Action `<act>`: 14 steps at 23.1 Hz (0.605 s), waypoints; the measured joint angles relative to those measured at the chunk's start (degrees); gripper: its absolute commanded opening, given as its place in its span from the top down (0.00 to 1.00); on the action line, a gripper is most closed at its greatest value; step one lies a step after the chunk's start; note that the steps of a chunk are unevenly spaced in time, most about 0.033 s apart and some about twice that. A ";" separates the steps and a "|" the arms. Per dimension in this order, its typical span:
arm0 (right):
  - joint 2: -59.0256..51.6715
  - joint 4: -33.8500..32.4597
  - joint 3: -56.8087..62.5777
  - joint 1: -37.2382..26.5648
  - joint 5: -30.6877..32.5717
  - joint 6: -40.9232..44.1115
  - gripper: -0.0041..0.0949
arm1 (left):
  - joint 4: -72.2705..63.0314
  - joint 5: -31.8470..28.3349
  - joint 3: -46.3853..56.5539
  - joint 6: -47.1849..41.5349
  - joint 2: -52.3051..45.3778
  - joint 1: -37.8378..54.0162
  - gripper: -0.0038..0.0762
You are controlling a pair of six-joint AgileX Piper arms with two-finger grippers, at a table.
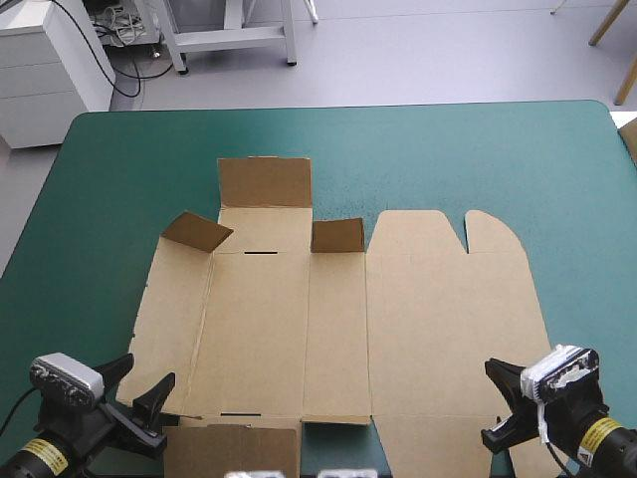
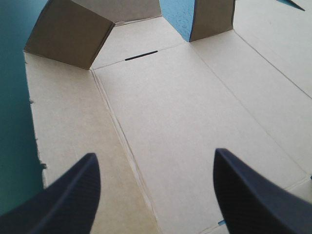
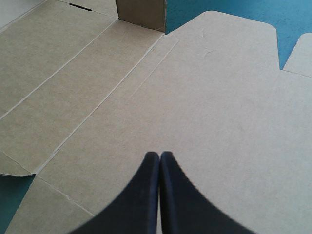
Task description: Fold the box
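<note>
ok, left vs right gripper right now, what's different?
The left gripper has its fingers open, wide apart; the right gripper has them shut to a point. The left is at the box's near-left corner, the right at its near-right corner. Shared: both aim across the box, holding nothing.

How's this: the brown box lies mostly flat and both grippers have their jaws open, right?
Not both. The right wrist view shows the right gripper with jaws shut; only the left gripper is open. The box does lie mostly flat.

Bright, even light; faint soft shadows
</note>
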 measured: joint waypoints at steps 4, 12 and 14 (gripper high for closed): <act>0.00 0.00 0.00 0.00 -0.07 0.00 0.97 | 0.11 6.22 -5.95 0.00 7.59 0.00 0.36; 0.00 0.01 0.00 0.00 -0.13 0.00 0.97 | 0.20 13.01 -19.36 -0.23 28.98 0.00 0.36; 0.00 0.01 0.00 0.00 -0.13 0.00 0.97 | 0.56 14.88 -22.35 -0.37 34.42 0.00 0.36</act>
